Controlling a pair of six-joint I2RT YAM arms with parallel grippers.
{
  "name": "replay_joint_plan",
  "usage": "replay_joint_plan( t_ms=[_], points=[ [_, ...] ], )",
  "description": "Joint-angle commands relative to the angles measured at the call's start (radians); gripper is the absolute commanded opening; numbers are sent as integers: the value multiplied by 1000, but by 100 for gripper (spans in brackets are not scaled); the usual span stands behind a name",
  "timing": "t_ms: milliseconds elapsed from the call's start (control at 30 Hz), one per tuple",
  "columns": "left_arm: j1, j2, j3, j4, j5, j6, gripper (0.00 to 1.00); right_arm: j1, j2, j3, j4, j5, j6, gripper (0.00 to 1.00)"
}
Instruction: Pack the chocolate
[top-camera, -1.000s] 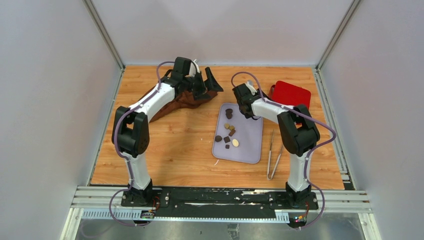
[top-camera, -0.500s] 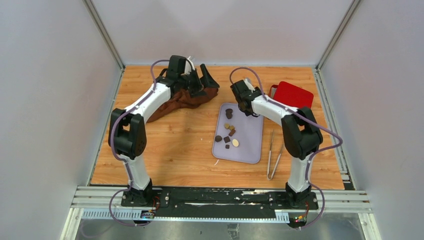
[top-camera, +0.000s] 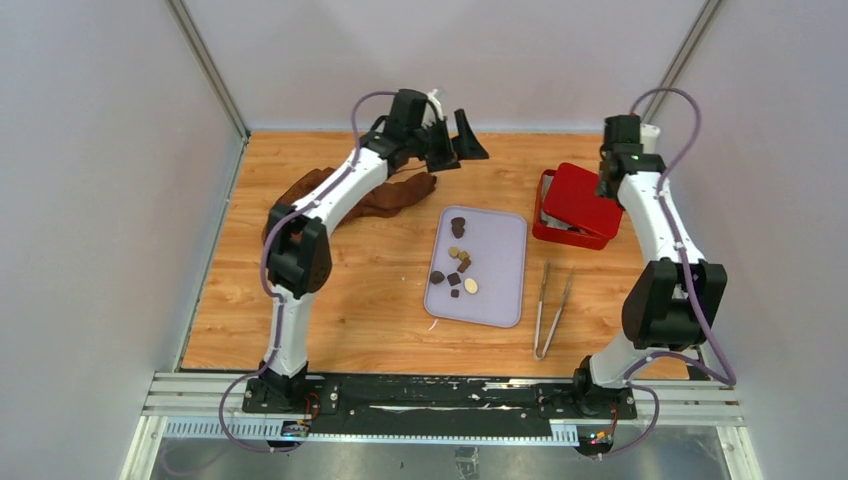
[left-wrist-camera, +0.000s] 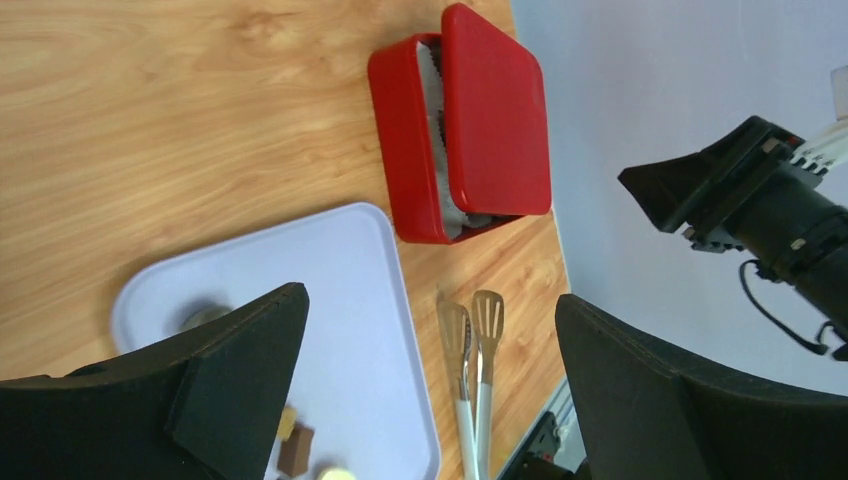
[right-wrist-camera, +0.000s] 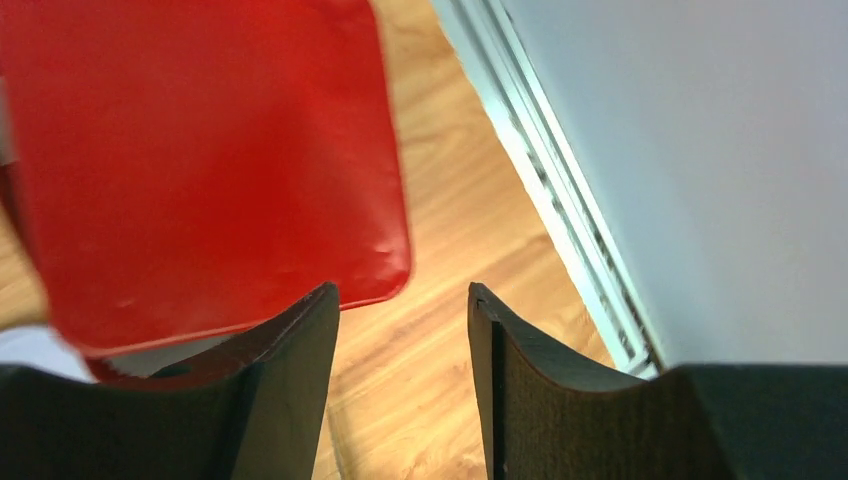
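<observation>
Several small pieces of chocolate, dark, tan and cream, lie on the lavender tray; a few pieces of chocolate show at the bottom of the left wrist view on the tray. The red box stands right of the tray with its lid askew on top. My left gripper hovers open and empty above the table's back middle, past the tray's far end. In the right wrist view, my right gripper hangs open and empty over the near right corner of the red box.
A brown cloth lies crumpled at the back left under my left arm. Metal tongs lie on the wood right of the tray, also seen as tongs. Grey walls close in on three sides, with a rail along the right edge.
My right arm swung from the tray's far end up and to the right, over the red box, its jaws widening. My left gripper moved right, off the brown cloth, staying open.
</observation>
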Motion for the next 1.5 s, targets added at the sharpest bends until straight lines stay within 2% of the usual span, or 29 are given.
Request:
replay_joint_plan(
  t_ms=[0,67,200,267,533,867,1067,1467],
  points=[
    [-71,146,116,-24,-24,-7,99,-181,10,-6,-157,-189,218,54],
    [-98,203,174,-2,-12,-34,99,-258,8,-32,-125,-322,243,55],
    [-146,295,242,66,1,-90,99,-355,9,-67,-56,-450,259,60],
    [-164,340,262,115,0,-120,99,-390,31,-69,-40,-506,265,65],
    [-202,467,338,297,-17,-238,98,-483,137,-50,17,-747,259,68],
    [-234,573,399,402,-78,-324,97,-522,241,-8,120,-899,276,70],
    [-242,587,398,432,-140,-347,97,-518,300,39,139,-921,289,70],
    [-249,683,488,463,-167,-419,96,-510,394,133,144,-992,254,70]
  ],
)
